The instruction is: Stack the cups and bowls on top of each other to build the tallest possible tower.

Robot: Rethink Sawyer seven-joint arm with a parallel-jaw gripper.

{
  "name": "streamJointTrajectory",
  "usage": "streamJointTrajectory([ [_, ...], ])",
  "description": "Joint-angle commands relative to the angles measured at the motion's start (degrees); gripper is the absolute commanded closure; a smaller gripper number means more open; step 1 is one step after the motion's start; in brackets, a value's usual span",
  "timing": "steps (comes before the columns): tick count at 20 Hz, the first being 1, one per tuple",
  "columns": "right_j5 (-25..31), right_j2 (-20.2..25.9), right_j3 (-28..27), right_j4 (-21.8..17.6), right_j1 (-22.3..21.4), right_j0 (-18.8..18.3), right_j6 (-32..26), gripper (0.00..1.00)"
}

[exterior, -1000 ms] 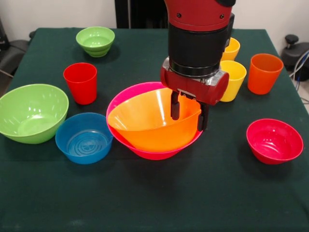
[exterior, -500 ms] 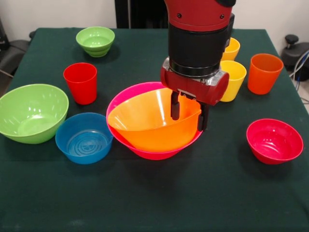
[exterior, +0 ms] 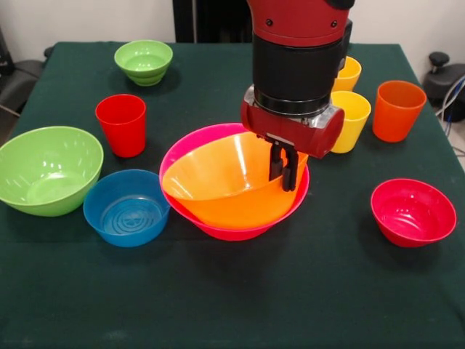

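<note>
The large orange bowl [exterior: 218, 189] lies tilted inside the large pink bowl [exterior: 234, 231] at the table's middle. My gripper [exterior: 284, 174] comes down from above, and its fingers are pinched together on the orange bowl's right rim. Around it stand a red cup [exterior: 121, 123] on the left, two yellow cups [exterior: 352, 120] [exterior: 348, 73] partly behind the arm, and an orange cup [exterior: 397, 109] on the right. Loose bowls are a medium-large green one [exterior: 47, 169], a small blue one [exterior: 126, 206], a small green one [exterior: 144, 61] and a small red one [exterior: 413, 211].
The dark green table [exterior: 232, 305] has its edges at the left and right of the view. The blue bowl touches the pink bowl's left side. Dark equipment [exterior: 445, 73] stands off the table at the right.
The two fingers stood apart on either side of the orange bowl's right rim. They have now closed onto that rim. The arm and the bowls have not moved otherwise.
</note>
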Motion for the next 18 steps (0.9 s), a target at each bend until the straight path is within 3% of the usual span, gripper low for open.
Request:
streamJointTrajectory([
  [1, 1.92, 4.02, 3.31, -4.54, -1.69, -0.27, -11.45, 1.0],
  [6, 0.96, 3.34, 4.8, -5.04, -2.73, 0.2, -9.49, 1.0],
  [10, 2.2, 1.31, 8.3, -4.22, -6.7, 1.71, -5.65, 1.0],
  [18, 3.28, 1.07, 12.94, -3.88, -10.66, 0.86, -5.9, 1.0],
])
